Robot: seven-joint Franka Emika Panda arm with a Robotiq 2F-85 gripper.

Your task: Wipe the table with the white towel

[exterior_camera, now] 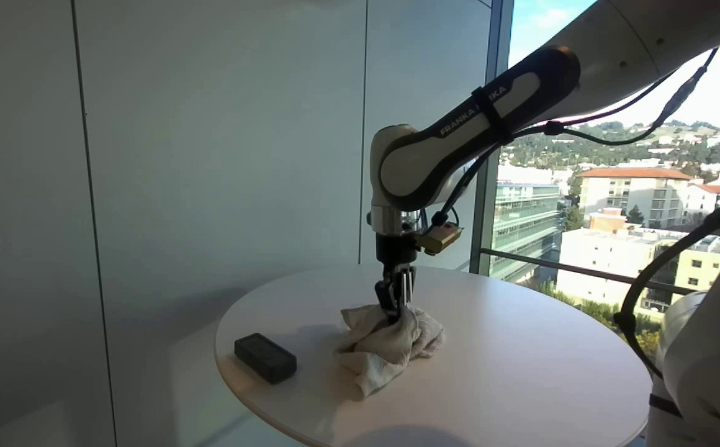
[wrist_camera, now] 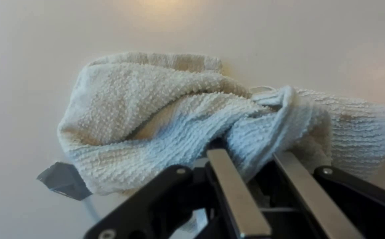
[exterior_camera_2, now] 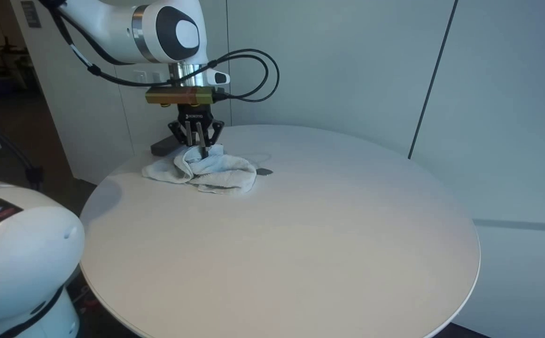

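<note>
The white towel [exterior_camera: 391,347] lies crumpled on the round white table [exterior_camera: 521,372]. It also shows in an exterior view [exterior_camera_2: 225,174] and fills much of the wrist view [wrist_camera: 139,109]. My gripper [exterior_camera: 398,312] points straight down into the towel's middle, and it also shows in an exterior view [exterior_camera_2: 201,149]. In the wrist view the two fingers [wrist_camera: 245,154] stand a little apart with a bunched fold of towel between them. The fingertips are partly hidden in the cloth. The towel's outer parts rest on the tabletop [exterior_camera_2: 277,253].
A dark rectangular block [exterior_camera: 265,358] lies near the table's edge, and its end shows behind the towel in an exterior view [exterior_camera_2: 164,146]. A small dark flat patch [exterior_camera_2: 264,172] lies beside the towel and shows in the wrist view [wrist_camera: 65,181]. A wall [exterior_camera: 223,155] stands behind the table.
</note>
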